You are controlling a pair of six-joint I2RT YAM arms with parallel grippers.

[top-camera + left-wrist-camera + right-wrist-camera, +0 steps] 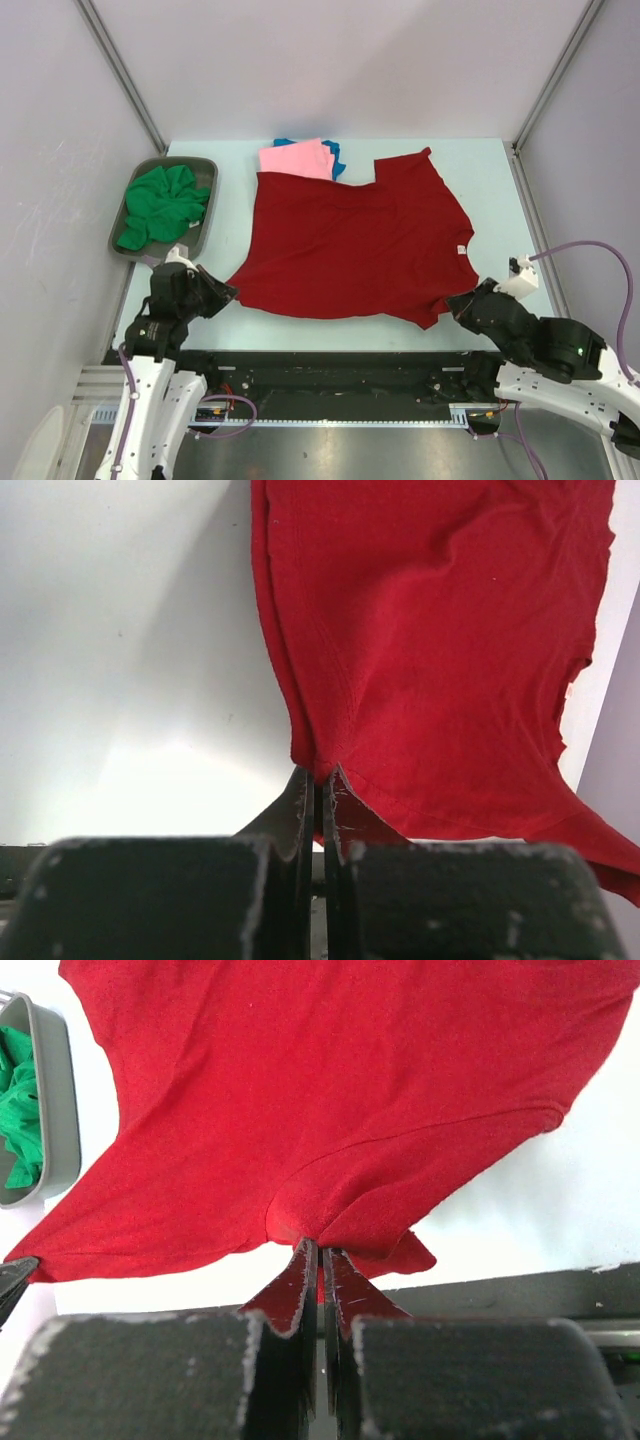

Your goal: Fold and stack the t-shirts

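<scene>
Top external view shows the red shirt (350, 240) spread flat across the middle of the table (480, 180). Its near-left corner is pinched in the left gripper (228, 292) and its near-right corner in the right gripper (452, 303), both sets of jaws closed tight on the cloth. A folded pink shirt (295, 158) lies on a blue shirt (335, 155) at the far edge, meeting the red shirt's far-left corner, and a green shirt (165, 203) sits crumpled in the tray (205, 170) at the left edge.
</scene>
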